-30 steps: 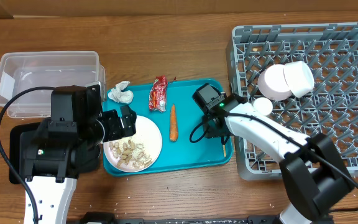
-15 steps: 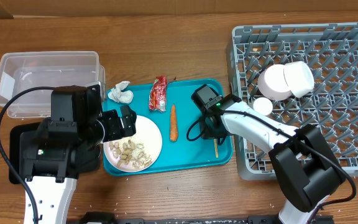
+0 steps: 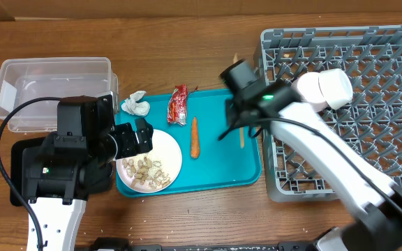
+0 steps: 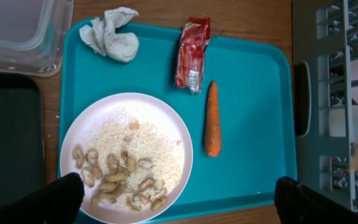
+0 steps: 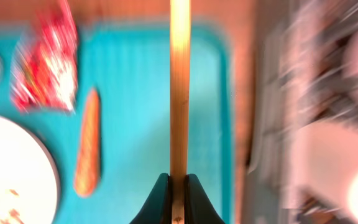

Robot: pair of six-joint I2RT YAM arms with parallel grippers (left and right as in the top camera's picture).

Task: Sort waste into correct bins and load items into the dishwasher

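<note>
My right gripper (image 5: pixel 178 182) is clenched on a thin wooden stick (image 5: pixel 179 81), which runs straight out from between the fingers. The rest of the right wrist view is blurred. Seen from overhead, this gripper hangs above the right edge of the teal tray (image 3: pixel 222 174), just left of the grey dish rack (image 3: pixel 368 146). White dishes (image 3: pixel 324 89) sit in the far part of the rack, right of the gripper. My left gripper (image 3: pixel 139 137) is released, jaws spread wide and holding nothing, above the near left part of the teal tray. Below it lies the white plate (image 4: pixel 126 143), carrying rice and beige food scraps (image 4: pixel 120 180). The carrot (image 4: pixel 212 119) lies on the tray just right of the plate, lengthwise from far to near. The red wrapper (image 4: pixel 192 53) lies just beyond the carrot's far tip. The crumpled tissue (image 4: pixel 114 34) rests in the tray's far left corner. The clear tub (image 3: pixel 51 87) stands on the table just beside that corner. The black tray (image 4: pixel 8 143) lies left of the teal tray, on the near side of the tub.
</note>
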